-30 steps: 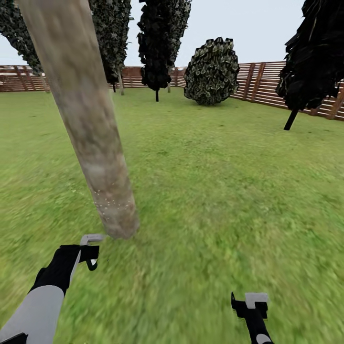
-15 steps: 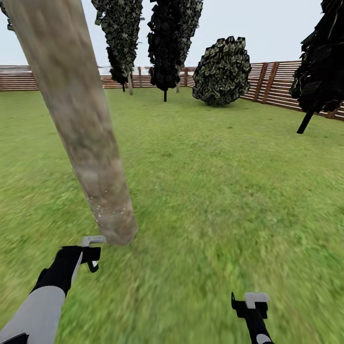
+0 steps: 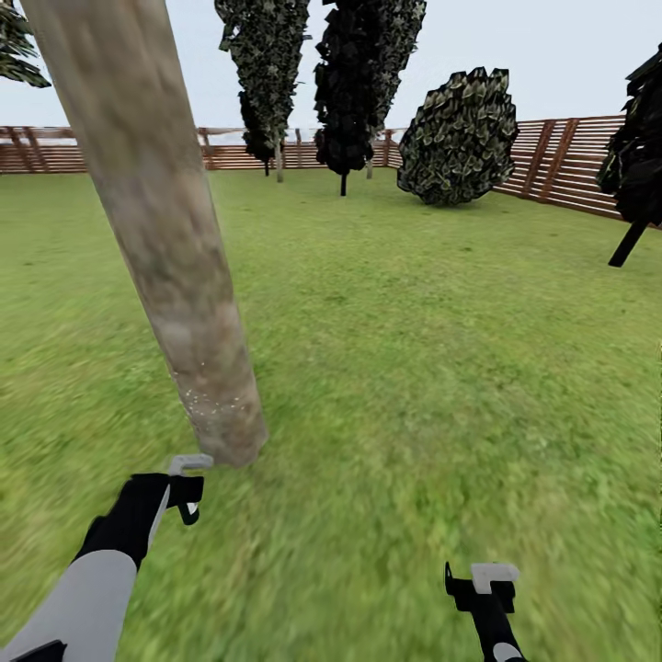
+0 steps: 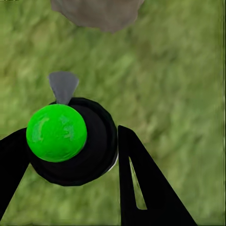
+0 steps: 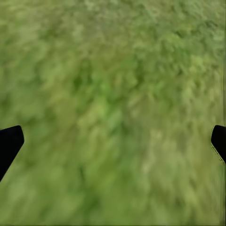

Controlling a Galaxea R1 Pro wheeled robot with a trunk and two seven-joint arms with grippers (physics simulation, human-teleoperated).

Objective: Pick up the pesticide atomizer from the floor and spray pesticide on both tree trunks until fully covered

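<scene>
A thick, mottled grey-brown tree trunk rises at a slant from the grass, with tiny white specks near its base. Just short of that base, my left gripper is shut on the pesticide atomizer. In the left wrist view the atomizer is a black body with a bright green cap and a grey nozzle pointing towards the trunk's foot. A black finger presses against its side. My right gripper hangs open over bare grass, its fingertips far apart.
Blurry green lawn stretches ahead and to the right. A brown slatted fence rings the far side. Dark columnar cypresses, a round bush and a dark leaning tree stand near it.
The whole view has swung left, so the far trees and fence sit further right in the picture. Both arms keep their pose and the atomizer stays in the left gripper.
</scene>
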